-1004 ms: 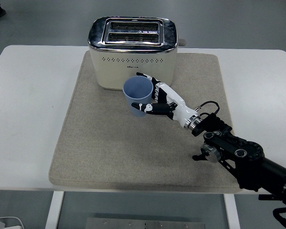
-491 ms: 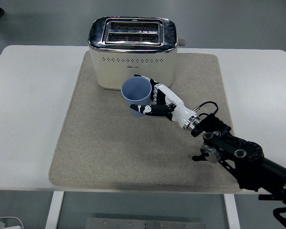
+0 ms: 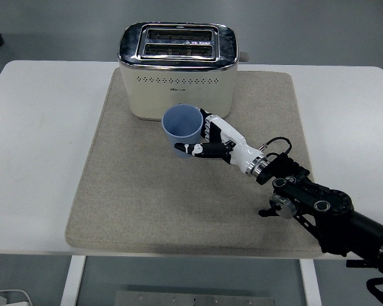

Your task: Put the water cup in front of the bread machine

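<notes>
The light blue water cup [image 3: 182, 123] stands upright on the beige mat [image 3: 134, 191], just in front of the cream and chrome bread machine [image 3: 177, 67] and close to its front wall. My right hand [image 3: 201, 139] reaches in from the lower right and holds the cup. Its fingers [image 3: 209, 127] lie against the cup's right side and the thumb [image 3: 190, 150] sits at its near base. The black right forearm [image 3: 319, 207] runs back to the lower right corner. The left arm does not show.
The mat covers the middle of the white table [image 3: 38, 146]. The bread machine's two top slots face up and a knob [image 3: 242, 57] sticks out on its right side. Bare mat lies to the left of and in front of the cup.
The cup is still in about the same place, close to the bread machine's front. The wrist has eased a little down and right, and the thumb now sits lower at the cup's base.
</notes>
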{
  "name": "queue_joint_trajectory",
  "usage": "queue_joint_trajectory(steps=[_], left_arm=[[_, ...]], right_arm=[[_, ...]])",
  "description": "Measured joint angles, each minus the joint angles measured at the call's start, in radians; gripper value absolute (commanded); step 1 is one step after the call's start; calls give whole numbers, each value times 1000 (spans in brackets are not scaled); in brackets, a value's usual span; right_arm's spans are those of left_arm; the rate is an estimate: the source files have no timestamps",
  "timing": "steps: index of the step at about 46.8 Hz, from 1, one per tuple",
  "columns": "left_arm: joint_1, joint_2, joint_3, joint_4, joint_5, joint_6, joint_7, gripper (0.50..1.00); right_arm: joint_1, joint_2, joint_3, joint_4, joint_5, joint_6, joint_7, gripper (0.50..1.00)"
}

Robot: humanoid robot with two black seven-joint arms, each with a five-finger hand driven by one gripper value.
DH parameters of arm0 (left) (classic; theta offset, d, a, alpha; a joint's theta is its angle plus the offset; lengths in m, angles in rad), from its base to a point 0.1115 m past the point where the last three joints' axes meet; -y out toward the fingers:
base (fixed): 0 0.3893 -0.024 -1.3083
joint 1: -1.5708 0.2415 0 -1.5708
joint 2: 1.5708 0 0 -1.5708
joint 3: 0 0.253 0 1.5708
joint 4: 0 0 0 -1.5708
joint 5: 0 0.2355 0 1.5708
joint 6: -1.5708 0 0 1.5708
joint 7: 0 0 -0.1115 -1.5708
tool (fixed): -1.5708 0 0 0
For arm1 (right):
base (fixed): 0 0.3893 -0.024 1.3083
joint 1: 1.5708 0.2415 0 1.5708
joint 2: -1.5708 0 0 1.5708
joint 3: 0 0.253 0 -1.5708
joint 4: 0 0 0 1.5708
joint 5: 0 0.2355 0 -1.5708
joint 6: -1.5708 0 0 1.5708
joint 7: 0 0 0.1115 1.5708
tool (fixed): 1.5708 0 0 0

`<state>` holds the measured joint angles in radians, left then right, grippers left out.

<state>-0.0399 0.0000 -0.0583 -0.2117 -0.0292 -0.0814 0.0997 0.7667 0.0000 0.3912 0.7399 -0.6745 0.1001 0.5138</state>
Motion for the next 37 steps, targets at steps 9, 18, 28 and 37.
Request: queue_joint_trajectory(steps=[9, 18, 28, 37], left_arm=[[0, 0, 0, 0, 0, 0, 0, 1000], [0, 0, 0, 0, 0, 0, 0, 1000], [0, 0, 0, 0, 0, -1, 0, 1000], [0, 0, 0, 0, 0, -1, 0, 1000]], right_arm=[[-1, -16, 1, -4, 0, 5, 0, 919], [10, -28, 3, -36, 0, 5, -1, 921], [14, -43, 5, -60, 1, 24, -6, 921], [14, -87, 12, -62, 1, 40, -14, 919]])
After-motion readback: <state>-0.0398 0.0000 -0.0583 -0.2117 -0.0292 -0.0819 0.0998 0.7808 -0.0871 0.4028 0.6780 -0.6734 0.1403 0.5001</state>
